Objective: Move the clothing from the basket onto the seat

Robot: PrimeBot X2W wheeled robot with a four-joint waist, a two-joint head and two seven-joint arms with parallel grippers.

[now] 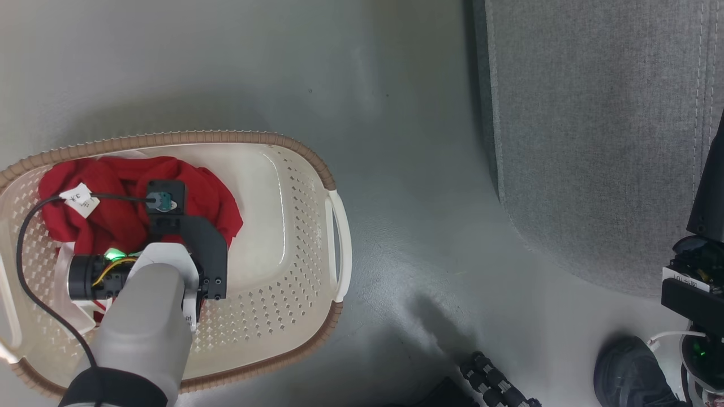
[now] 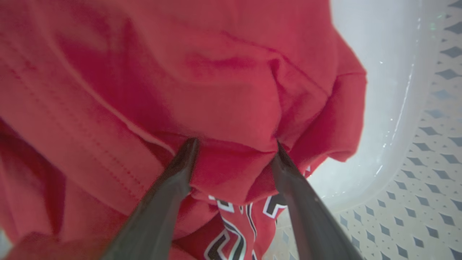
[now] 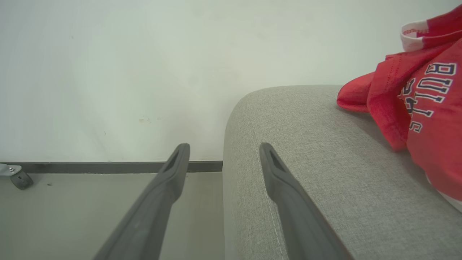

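There is one basket (image 1: 334, 226) on the floor (image 1: 396, 141). One seat (image 1: 594, 141) stands to its right, apart from it. One heap of red clothes (image 1: 113, 215) lies in the basket's left part. One more red top (image 3: 433, 119) with letters lies on the seat. The left arm (image 1: 147, 322) reaches down into the basket. The left gripper (image 2: 234, 146) has its fingers spread, with the tips pushed into the clothes and a fold between them. The right gripper (image 3: 223, 147) hangs by the seat's corner, fingers spread, holding nothing.
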